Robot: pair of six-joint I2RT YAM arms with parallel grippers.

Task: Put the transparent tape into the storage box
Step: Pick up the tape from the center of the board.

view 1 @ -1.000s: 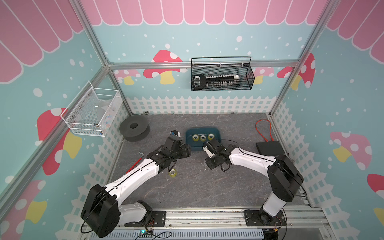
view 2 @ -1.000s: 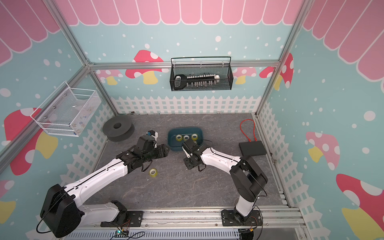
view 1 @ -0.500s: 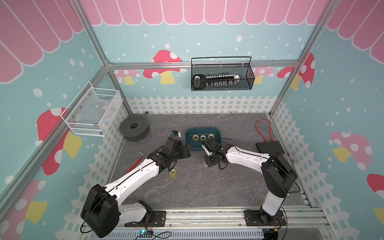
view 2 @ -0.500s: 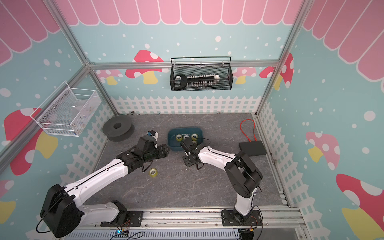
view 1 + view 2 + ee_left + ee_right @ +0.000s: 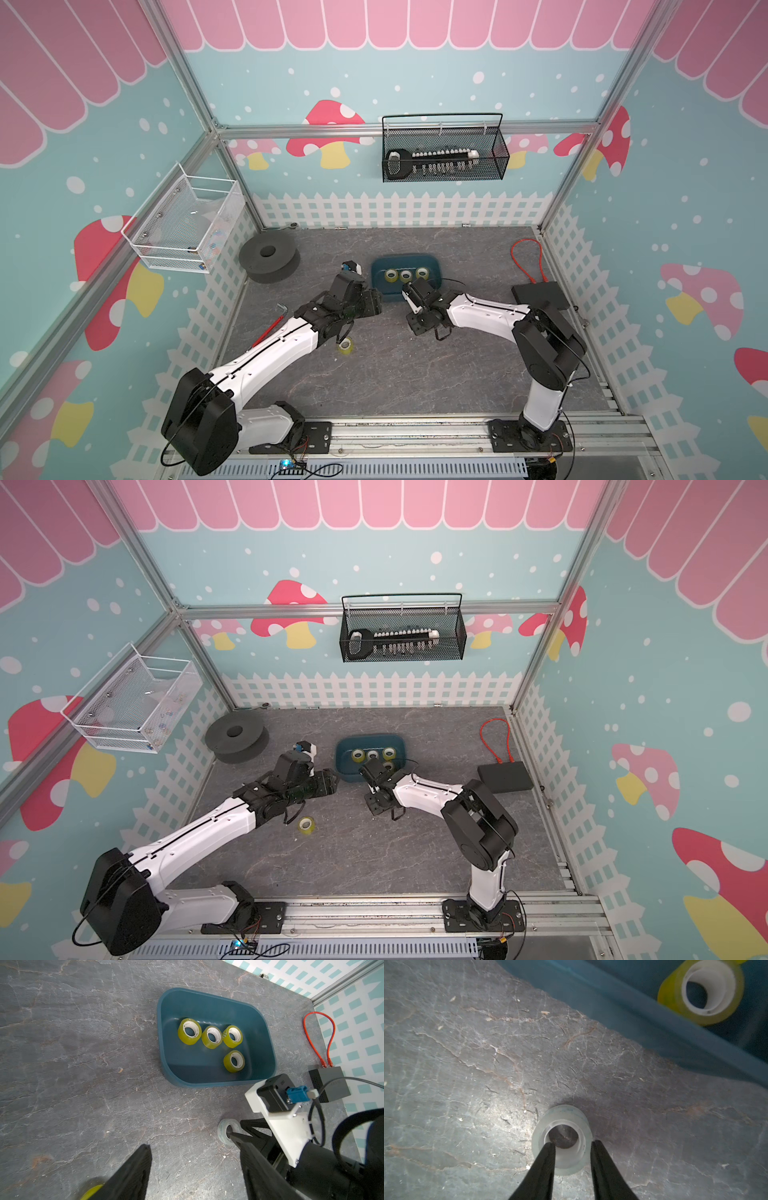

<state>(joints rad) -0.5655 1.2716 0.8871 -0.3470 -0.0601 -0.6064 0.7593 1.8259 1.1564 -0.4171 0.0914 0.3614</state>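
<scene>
Transparent tape (image 5: 564, 1167): a frosted clear ring with a pale core. I see it lying flat on the tabletop (image 5: 415, 382), just outside the storage box (image 5: 209, 1006) and not in it.
Right claw (image 5: 572, 1144): part-open over that ring. One black tip sits in the core hole and the other at the outer wall; the ring is not yet pinched.
Left claw (image 5: 188, 1141): spread wide and empty, near the box's near-left corner in both top views.
In the way: the box's low near wall stands between the ring and the box floor. Four yellow rolls (image 5: 206, 1042) lie inside, one close to that wall.
Surroundings: loose yellow roll (image 5: 345, 345) below centre; grey foam spool (image 5: 269, 264) at left; red-handled tool (image 5: 270, 324); black block (image 5: 538, 293) with orange cable loop (image 5: 525, 257) at right; black wire basket (image 5: 444, 153) and white mesh basket (image 5: 183, 224) on the walls.
Materials: the tabletop is grey and veined like slate. The box is smooth teal plastic with rounded corners.
Change: my right claw has narrowed and its elbow has swung inward. The left arm and the rolls are unchanged.
</scene>
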